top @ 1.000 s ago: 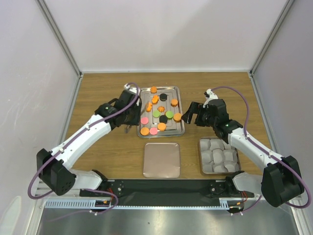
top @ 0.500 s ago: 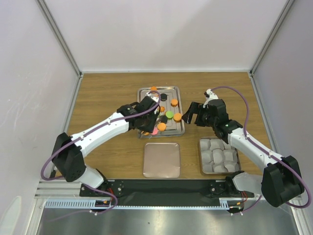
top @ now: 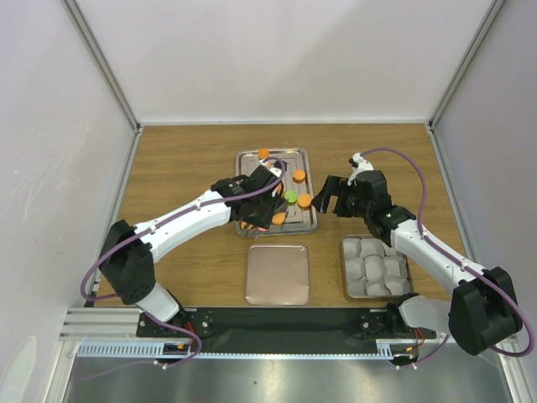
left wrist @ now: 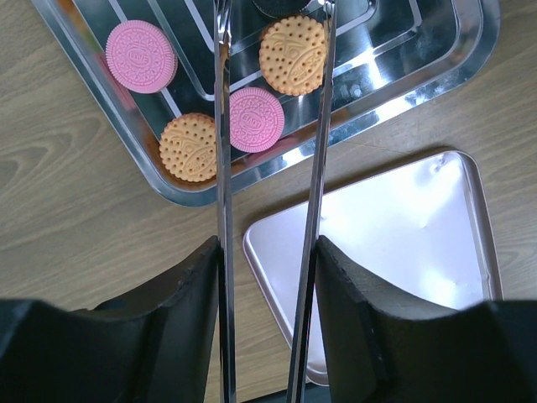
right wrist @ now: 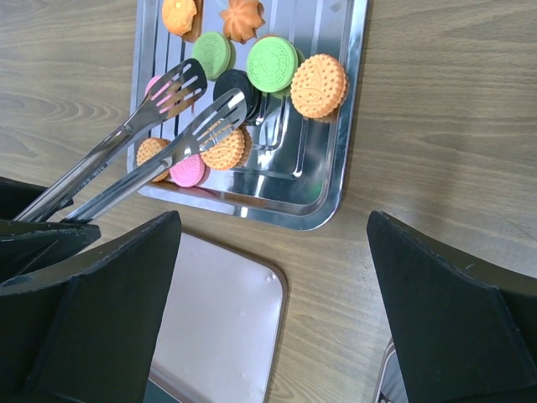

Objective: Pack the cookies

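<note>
The cookies (right wrist: 272, 64), small discs in orange, pink, green and black, lie in a ribbed steel tray (top: 243, 156). My left gripper (left wrist: 267, 277) is half open around a pair of metal tongs (left wrist: 222, 126), its pads pressing both arms. The slotted tips of the tongs (right wrist: 180, 88) stand apart over the pink and black cookies at the tray's near left, with nothing between them. An orange cookie (left wrist: 292, 54) and a pink one (left wrist: 255, 119) show between the arms, lying on the tray. Just right of the tray my right gripper (top: 323, 195) hangs open and holds nothing.
A flat pinkish square lid (top: 278, 274) lies in front of the tray. To its right stands a small square box (top: 345, 267) filled with pale grey paper cups. Bare wood surrounds them, with white walls on three sides.
My left arm has swung right from beside the tray's left edge, bringing the tongs over the tray's near cookies. The right arm has not moved.
</note>
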{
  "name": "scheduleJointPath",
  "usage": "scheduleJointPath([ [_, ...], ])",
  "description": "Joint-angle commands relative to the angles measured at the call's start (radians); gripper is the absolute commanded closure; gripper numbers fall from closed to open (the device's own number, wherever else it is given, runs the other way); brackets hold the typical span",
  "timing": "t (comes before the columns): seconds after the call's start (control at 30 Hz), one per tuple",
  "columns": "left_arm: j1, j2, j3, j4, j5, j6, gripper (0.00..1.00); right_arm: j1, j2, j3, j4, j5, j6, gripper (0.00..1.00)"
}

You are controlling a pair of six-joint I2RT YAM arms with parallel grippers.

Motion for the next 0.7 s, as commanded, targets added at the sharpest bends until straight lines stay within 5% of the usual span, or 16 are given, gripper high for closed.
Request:
scheduleJointPath([
  [0.0,-0.011,0.002,0.049,0.023,-0.011,0.018,0.48,0.006,-0.024,0.042,0.013,0.011,-0.017,0.00],
  [0.67,-0.010,0.068,0.071,0.038,-0.025,0.027,0.48,0.009,-0.026,0.042,0.012,0.011,-0.018,0.00],
])
